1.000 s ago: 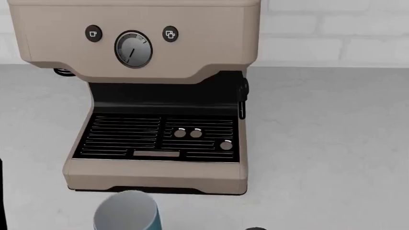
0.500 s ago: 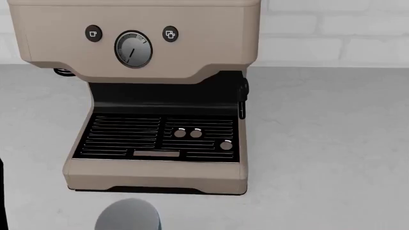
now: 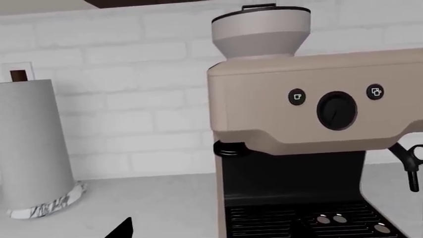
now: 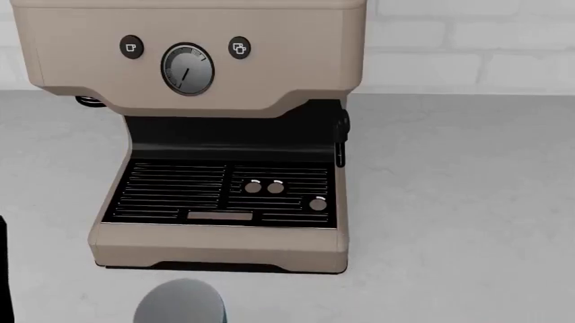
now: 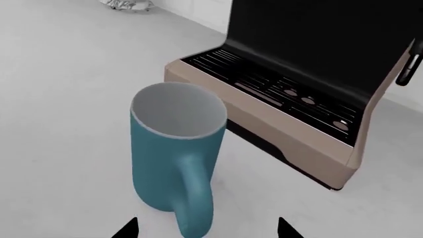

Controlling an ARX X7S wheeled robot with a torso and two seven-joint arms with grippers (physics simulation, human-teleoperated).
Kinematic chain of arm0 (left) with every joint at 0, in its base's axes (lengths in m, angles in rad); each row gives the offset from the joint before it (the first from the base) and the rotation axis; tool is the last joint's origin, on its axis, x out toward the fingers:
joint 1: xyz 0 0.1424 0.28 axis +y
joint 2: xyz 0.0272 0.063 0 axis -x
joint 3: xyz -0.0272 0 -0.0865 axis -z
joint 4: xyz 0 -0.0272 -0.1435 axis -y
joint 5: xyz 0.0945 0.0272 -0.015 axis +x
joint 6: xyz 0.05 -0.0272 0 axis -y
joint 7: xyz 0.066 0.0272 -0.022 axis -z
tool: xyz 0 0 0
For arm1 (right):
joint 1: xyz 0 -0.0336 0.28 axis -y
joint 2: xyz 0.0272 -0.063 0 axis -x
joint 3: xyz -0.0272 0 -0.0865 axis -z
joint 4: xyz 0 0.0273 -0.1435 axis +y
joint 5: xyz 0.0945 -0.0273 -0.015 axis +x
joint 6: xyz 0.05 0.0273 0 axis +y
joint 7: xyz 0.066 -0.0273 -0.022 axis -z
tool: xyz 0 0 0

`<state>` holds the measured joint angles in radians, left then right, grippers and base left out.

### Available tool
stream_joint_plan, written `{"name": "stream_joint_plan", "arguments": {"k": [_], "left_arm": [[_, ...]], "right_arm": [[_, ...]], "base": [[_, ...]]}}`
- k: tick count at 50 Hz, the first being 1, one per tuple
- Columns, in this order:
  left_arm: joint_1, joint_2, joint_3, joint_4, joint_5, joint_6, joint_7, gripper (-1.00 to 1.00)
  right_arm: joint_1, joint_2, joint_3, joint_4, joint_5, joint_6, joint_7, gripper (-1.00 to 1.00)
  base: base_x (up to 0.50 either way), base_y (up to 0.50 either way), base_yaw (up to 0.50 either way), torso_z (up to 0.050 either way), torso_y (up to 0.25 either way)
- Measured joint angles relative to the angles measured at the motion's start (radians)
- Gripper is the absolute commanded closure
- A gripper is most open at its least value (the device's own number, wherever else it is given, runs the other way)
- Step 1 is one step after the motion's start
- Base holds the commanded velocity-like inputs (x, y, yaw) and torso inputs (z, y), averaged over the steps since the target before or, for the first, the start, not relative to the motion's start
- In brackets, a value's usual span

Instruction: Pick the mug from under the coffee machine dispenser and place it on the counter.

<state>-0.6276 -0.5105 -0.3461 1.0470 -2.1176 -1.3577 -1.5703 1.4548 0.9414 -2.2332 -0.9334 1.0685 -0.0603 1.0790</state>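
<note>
Right end effector open astride mug handle; mug lower than a second ago, upright on table near machine; placement apparently complete.

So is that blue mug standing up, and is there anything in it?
Upright and empty. The mug stands on the counter before the coffee machine, its mouth up and its pale inside bare.

No words, brand names or numbers can be read anywhere. The only signs are two small white cup icons on the coffee machine dispenser: a single-cup symbol on the black button left of its round dial, a double-cup symbol on the button right of it.
</note>
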Motion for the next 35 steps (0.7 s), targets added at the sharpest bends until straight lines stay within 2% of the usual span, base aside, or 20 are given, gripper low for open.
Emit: {"name": "stream_joint_plan", "arguments": {"k": [6, 12, 16, 26, 35], "left_arm": [[-0.007, -0.003, 0.016, 0.000, 0.010, 0.009, 0.000, -1.00], [-0.013, -0.006, 0.028, 0.000, 0.018, 0.017, 0.000, -1.00], [-0.015, -0.008, 0.031, 0.000, 0.021, 0.020, 0.000, -1.00], [-0.012, -0.010, 0.028, 0.000, 0.022, 0.022, 0.000, -1.00], [-0.007, -0.007, 0.021, 0.000, 0.019, 0.018, 0.000, -1.00]], "right_arm": [[0.061, 0.030, 0.000, -0.047, 0.022, 0.018, 0.014, -1.00], [0.163, 0.031, -0.072, -0.077, 0.026, -0.017, 0.042, -1.00], [0.262, -0.002, -0.189, -0.089, 0.003, -0.089, 0.080, -1.00], [0.544, -0.164, -0.593, -0.104, -0.144, -0.392, 0.244, -1.00], [0.720, -0.223, -0.780, -0.110, -0.205, -0.549, 0.317, -1.00]], "base": [[0.00, 0.00, 0.00, 0.000, 0.000], [0.00, 0.00, 0.00, 0.000, 0.000], [0.00, 0.00, 0.00, 0.000, 0.000], [0.00, 0.00, 0.00, 0.000, 0.000], [0.00, 0.00, 0.00, 0.000, 0.000]]}}
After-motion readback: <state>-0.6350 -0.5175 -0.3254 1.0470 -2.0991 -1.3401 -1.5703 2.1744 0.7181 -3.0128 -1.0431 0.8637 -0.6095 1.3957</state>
